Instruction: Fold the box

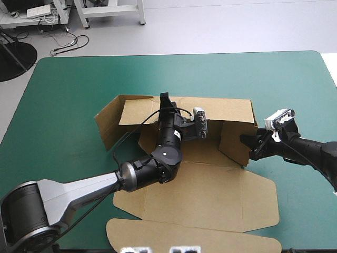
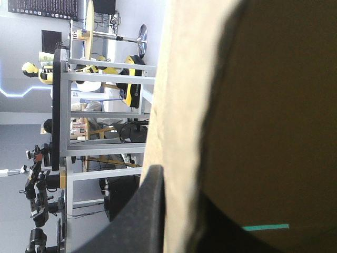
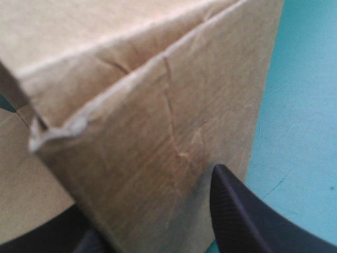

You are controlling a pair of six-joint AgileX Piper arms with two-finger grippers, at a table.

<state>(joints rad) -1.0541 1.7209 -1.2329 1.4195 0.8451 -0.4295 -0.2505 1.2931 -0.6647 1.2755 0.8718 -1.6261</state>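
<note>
Got the brown box (image 1: 210, 190) in the middle of the table (image 1: 68, 84), long axis left to right, far and end walls up, lid flat toward the near edge. Pinched thin on the far wall by the left gripper (image 1: 166, 101), with the right gripper still part open around the right end wall. Can't see either set of fingertips past the board.

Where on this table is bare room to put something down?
Bare teal-green cover runs between the far wall of the box and the far edge, and along the left edge. Crowded mid-table: left gripper clamps the far wall, right gripper is part open around the right end wall.
</note>
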